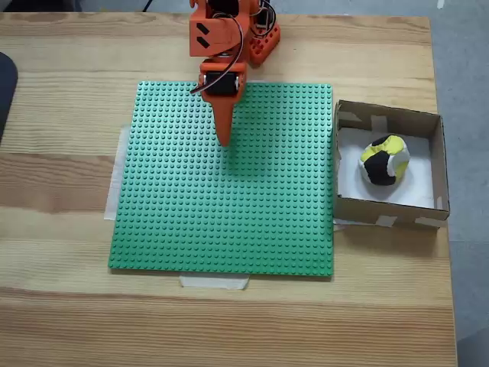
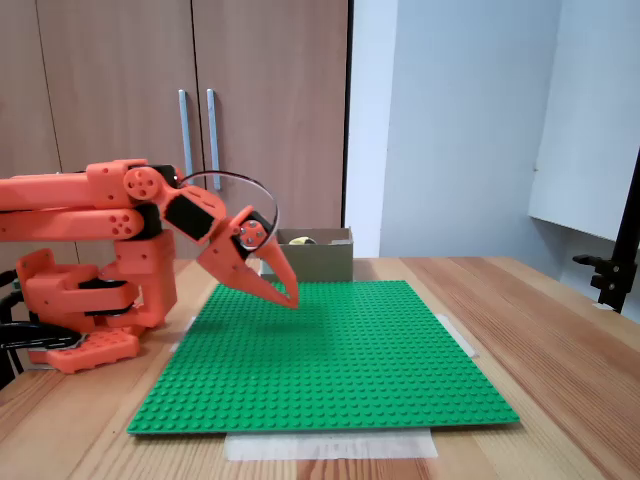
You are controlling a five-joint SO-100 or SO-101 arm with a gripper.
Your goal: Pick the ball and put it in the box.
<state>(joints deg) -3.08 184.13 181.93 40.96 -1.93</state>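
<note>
Resting inside the box (image 1: 439, 164) at the tabletop's right edge in a fixed view, the lumpy ball (image 1: 384, 160) shows yellow, white and black patches. The orange gripper (image 1: 224, 138), fingers pressed together and empty, hangs above the green studded baseplate (image 1: 229, 214).

No readable text or labels, seemingly, anywhere.
</note>
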